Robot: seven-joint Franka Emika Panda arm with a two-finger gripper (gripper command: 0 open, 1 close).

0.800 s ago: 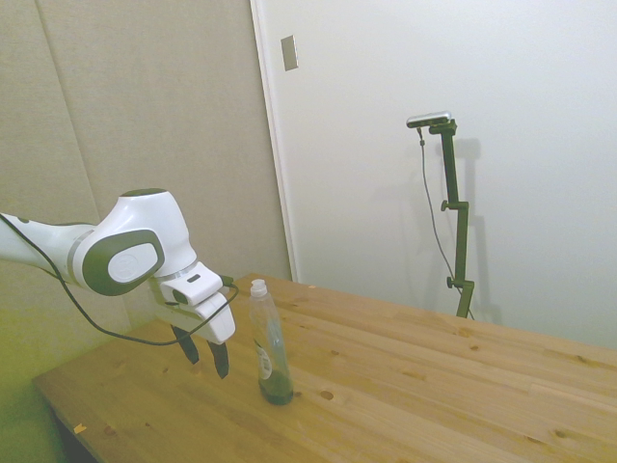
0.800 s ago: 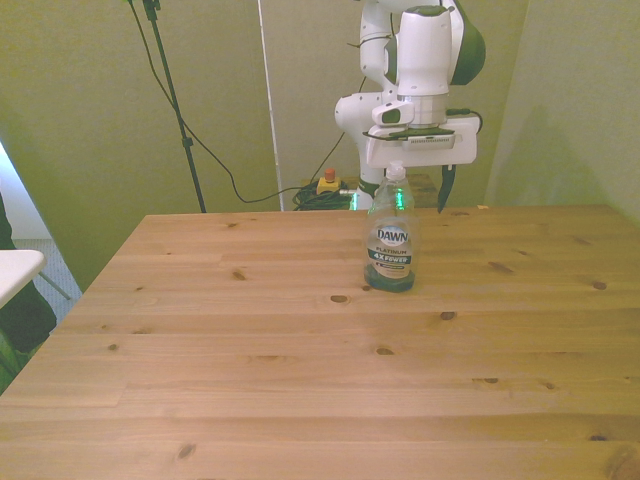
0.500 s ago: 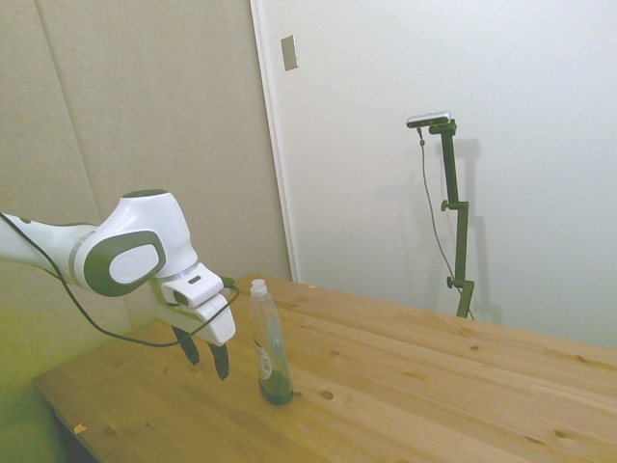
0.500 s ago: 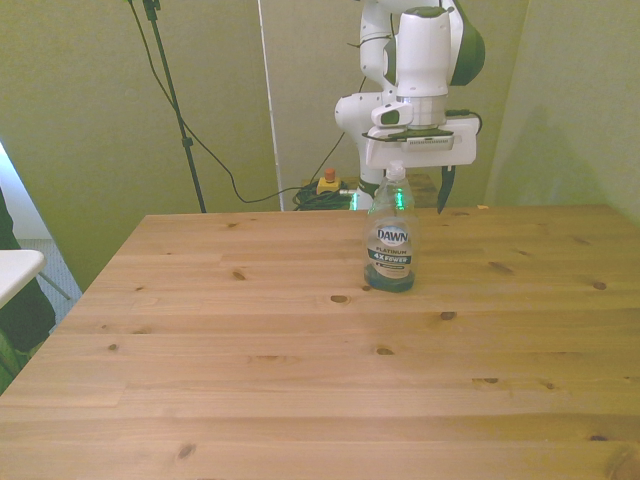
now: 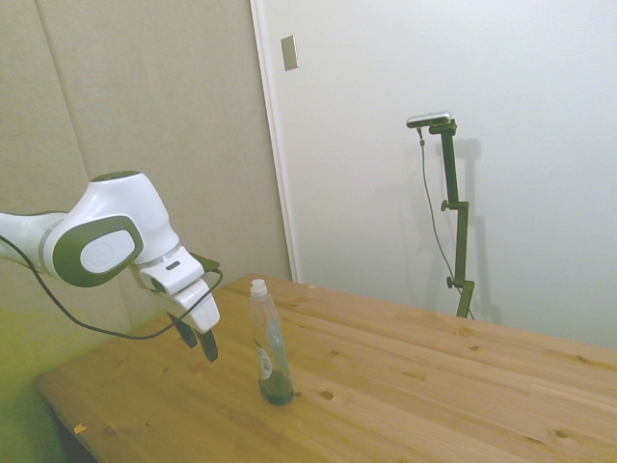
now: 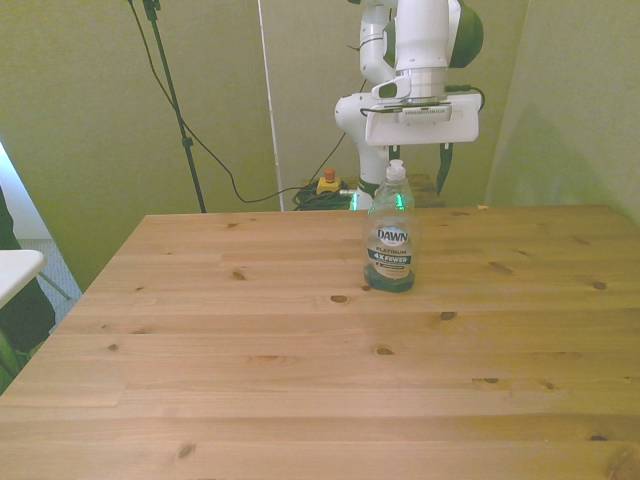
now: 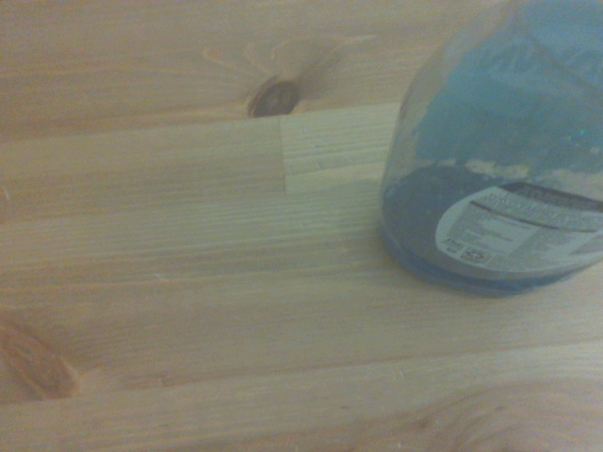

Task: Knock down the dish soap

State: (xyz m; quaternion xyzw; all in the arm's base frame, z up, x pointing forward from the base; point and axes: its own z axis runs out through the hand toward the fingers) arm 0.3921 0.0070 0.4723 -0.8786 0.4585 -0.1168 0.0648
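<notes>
One slim clear plastic dish soap bottle [image 5: 269, 342] [image 6: 390, 232] [image 7: 499, 160] with a white cap stands upright on my one wooden table [image 5: 405, 386] [image 6: 300, 370] [image 7: 188, 282]. My one two-finger gripper [image 5: 197, 339] hangs just behind it, apart, holding nothing. My dark fingers look spread open, I think.

The dish soap [image 6: 390, 240], standing in front of and below the gripper [image 6: 405, 180], carries a label [image 6: 391, 248] reading "DAWN" in large letters, with "PLATINUM" and "4X POWER" beneath it. In the wrist view a back label [image 7: 523, 231] shows lines of small print, too blurred to read.
</notes>
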